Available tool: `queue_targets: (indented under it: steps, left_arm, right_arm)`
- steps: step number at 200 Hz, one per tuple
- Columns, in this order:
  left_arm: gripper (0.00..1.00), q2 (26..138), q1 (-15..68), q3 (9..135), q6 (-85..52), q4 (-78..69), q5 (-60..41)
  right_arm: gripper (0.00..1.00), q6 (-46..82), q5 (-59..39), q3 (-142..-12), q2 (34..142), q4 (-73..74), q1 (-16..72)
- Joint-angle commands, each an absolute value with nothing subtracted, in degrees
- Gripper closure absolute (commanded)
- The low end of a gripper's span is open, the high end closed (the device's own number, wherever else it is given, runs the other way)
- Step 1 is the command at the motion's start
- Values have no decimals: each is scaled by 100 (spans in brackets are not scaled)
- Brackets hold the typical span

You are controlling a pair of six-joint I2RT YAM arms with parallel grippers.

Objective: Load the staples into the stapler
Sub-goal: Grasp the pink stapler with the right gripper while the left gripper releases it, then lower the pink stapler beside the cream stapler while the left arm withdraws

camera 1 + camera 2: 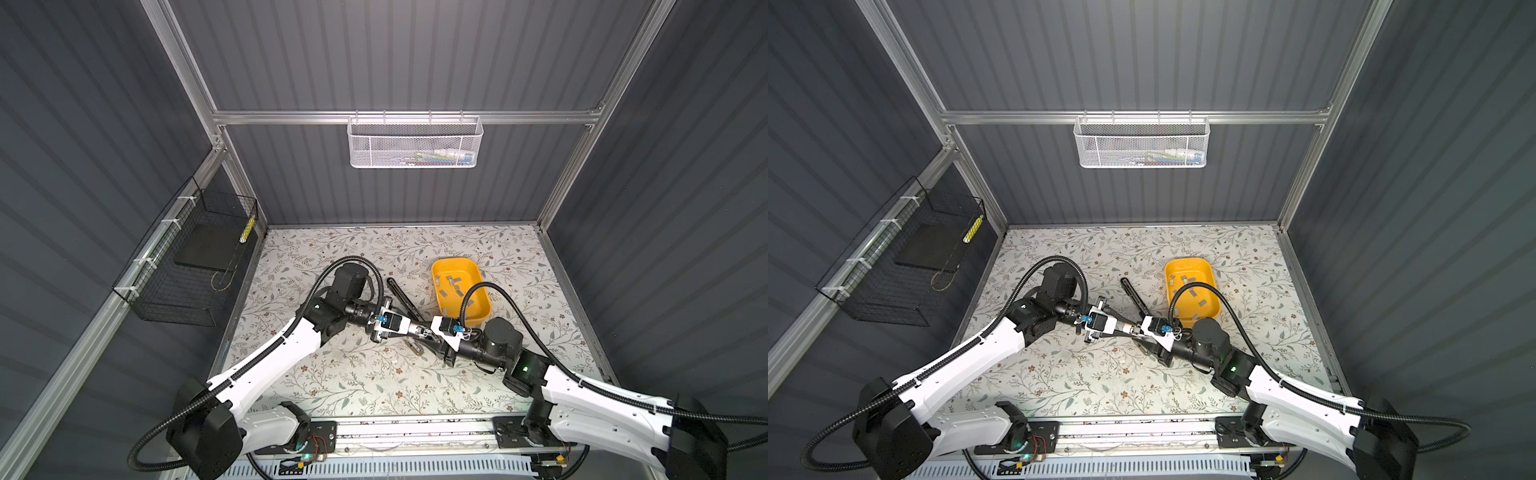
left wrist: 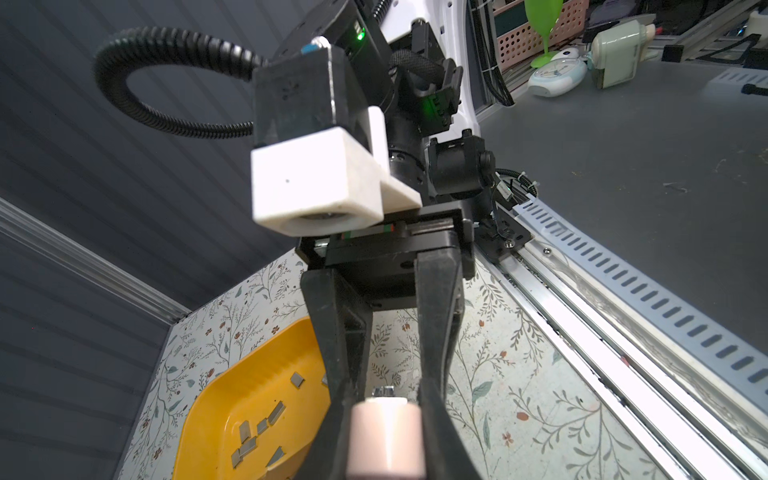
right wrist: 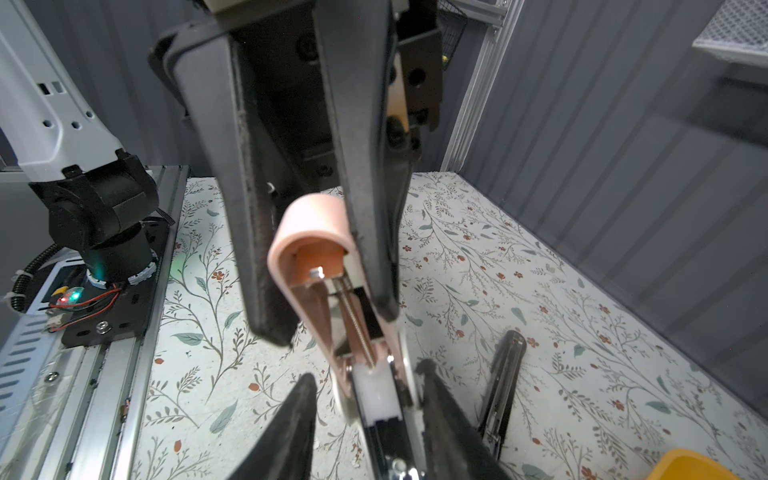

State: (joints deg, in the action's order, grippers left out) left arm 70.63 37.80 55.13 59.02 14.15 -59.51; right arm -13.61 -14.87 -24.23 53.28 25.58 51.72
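A pink stapler [image 3: 307,224] is held above the flowered table, hinged open, with its metal channel and white pusher showing. My left gripper [image 2: 386,409] is shut on its pink end [image 2: 384,440]. My right gripper [image 3: 365,370] faces it, jaws on either side of the stapler's other end; a gap shows beside one finger. In both top views the two grippers [image 1: 417,331] [image 1: 1130,328] meet at mid-table. The staples [image 1: 451,284] [image 2: 249,432], several short grey strips, lie loose in a yellow tray [image 1: 478,309] just behind my right wrist.
A black stapler [image 1: 401,297] [image 3: 498,386] lies on the table between the arms and the tray. A white mesh basket [image 1: 415,143] hangs on the back wall and a black wire basket [image 1: 191,266] on the left wall. An aluminium rail [image 1: 415,428] runs along the front edge.
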Motion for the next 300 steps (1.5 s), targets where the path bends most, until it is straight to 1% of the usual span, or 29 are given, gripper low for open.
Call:
queue_targets:
  steps: [1, 60, 78, 91, 106, 127, 131, 142, 157, 161, 169, 179, 187, 192, 194, 195, 197, 218, 239, 252, 259, 266, 278, 300]
  left_arm:
    - [100, 7137, 3806, 5673, 5785, 1305, -6333]
    - [100, 7232, 3823, 5635, 5643, 1130, -6442]
    - [100, 7286, 3823, 5703, 5643, 1189, -6479]
    - [100, 7271, 3823, 5708, 5721, 1295, -6385]
    - [100, 7213, 3823, 5619, 5591, 1085, -6224]
    - [100, 7135, 3819, 5607, 5470, 999, -6026]
    - [93, 7112, 3823, 5600, 5430, 978, -5955]
    - [68, 7027, 3816, 5459, 4811, 450, -5563]
    - [41, 6869, 3731, 5296, 3550, -483, -4460]
    - [37, 6837, 3666, 5307, 3367, -578, -4265]
    - [35, 6755, 3433, 5357, 3071, -655, -4102]
    - [32, 6651, 3055, 5424, 2752, -738, -4154]
    - [26, 6578, 2823, 5449, 2531, -841, -4091]
    - [18, 6509, 2730, 5449, 2414, -896, -3904]
    - [7, 6492, 2713, 5445, 2383, -918, -3782]
    - [4, 6476, 2701, 5443, 2374, -925, -3728]
    - [1, 6457, 2688, 5437, 2340, -937, -3595]
    - [0, 6248, 2663, 5358, 2076, -1071, -1980]
    - [0, 6113, 2663, 5202, 1413, -1358, 533]
    - [0, 6119, 2663, 5320, 1062, -1256, 1600]
    - [0, 6137, 2659, 5456, 933, -1056, 1848]
    - [0, 6152, 2663, 5588, 912, -810, 1882]
    - [0, 6166, 2663, 5718, 960, -548, 1744]
    - [0, 6160, 2663, 5650, 1080, -579, 1424]
  right_arm:
    - [60, -1441, -1520, -2442, 5370, 2929, 5255]
    - [60, -1347, -1346, -2323, 5549, 3490, 5308]
    - [62, -1344, -1363, -2360, 5611, 3470, 5332]
    - [67, -1329, -1290, -2367, 5625, 3441, 5339]
    - [76, -1246, -1158, -2376, 5634, 3415, 5344]
    - [85, -1156, -1241, -2441, 5610, 3222, 5348]
    - [86, -1123, -1255, -2457, 5608, 3202, 5352]
    - [87, -916, -1232, -2481, 5599, 3175, 5352]
    - [87, -447, -994, -2656, 5650, 2922, 5353]
    - [87, -315, -934, -2723, 5663, 2824, 5348]
    - [89, -56, -870, -2836, 5710, 2635, 5353]
    - [94, 167, -855, -2966, 5785, 2421, 5365]
    - [97, 330, -713, -3074, 5830, 2190, 5414]
    - [99, 482, -546, -3149, 5856, 2010, 5457]
    - [99, 558, -479, -3185, 5867, 1922, 5475]
    - [99, 591, -455, -3205, 5869, 1879, 5484]
    - [99, 655, -419, -3234, 5875, 1808, 5502]
    - [100, 1225, 150, -3545, 6028, 1029, 5808]
    - [98, 1592, 827, -3774, 6339, 601, 6352]
    - [95, 2005, 995, -3943, 6776, 349, 6524]
    - [95, 2180, 949, -3999, 7010, 306, 6558]
    - [96, 2284, 941, -4044, 7248, 320, 6602]
    - [98, 2425, 1068, -4143, 7704, 330, 6673]
    - [98, 2626, 1107, -4407, 8433, 293, 6713]
